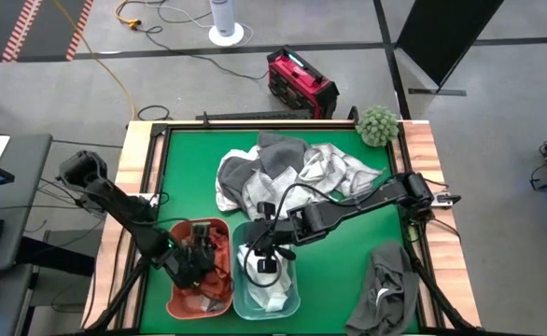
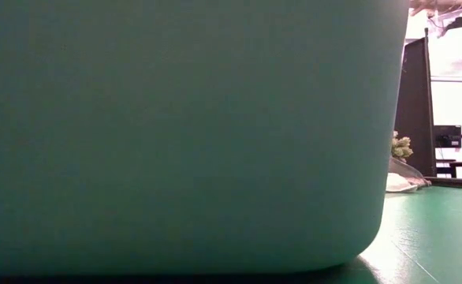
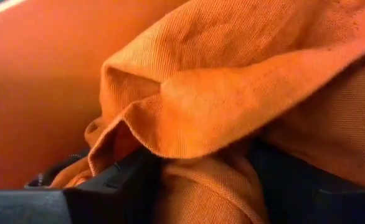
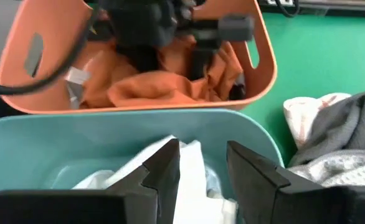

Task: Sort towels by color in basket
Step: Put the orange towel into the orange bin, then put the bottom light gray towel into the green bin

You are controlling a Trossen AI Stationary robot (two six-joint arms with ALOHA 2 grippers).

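From above, the left gripper (image 1: 195, 264) was sunk in the orange basket (image 1: 177, 301), down among the orange towels (image 1: 219, 245), which put it where that colour belonged; its jaws could not be read from this height. The right gripper (image 1: 267, 259) hung over the teal basket (image 1: 290, 303), above the white towels (image 1: 273, 297) already lying there, so each arm was tending its own colour. The unsorted pile (image 1: 292, 173) of grey and white towels lay mid-table behind the baskets, a lone grey towel (image 1: 388, 283) lay well apart near the right corner, and the green ball (image 1: 378, 124) sat at the far edge, out of the way. The low view was nearly filled by the teal basket's wall (image 2: 184, 134), standing just before the lens; past its right side only a sliver of the pile (image 2: 404, 181) and the ball (image 2: 401, 147) showed. In the left wrist view, orange cloth (image 3: 232, 106) draped over and between the dark fingers (image 3: 114, 186), which stood apart with folds bunched in the gap; whether they were letting go or about to close I could not tell. The right wrist view showed that gripper's (image 4: 201, 171) jaws spread, with nothing between them, just above white cloth (image 4: 192, 165) in the teal basket (image 4: 58, 143), probably after a drop, with the orange basket (image 4: 260, 68) and the left gripper (image 4: 170, 37) beyond.
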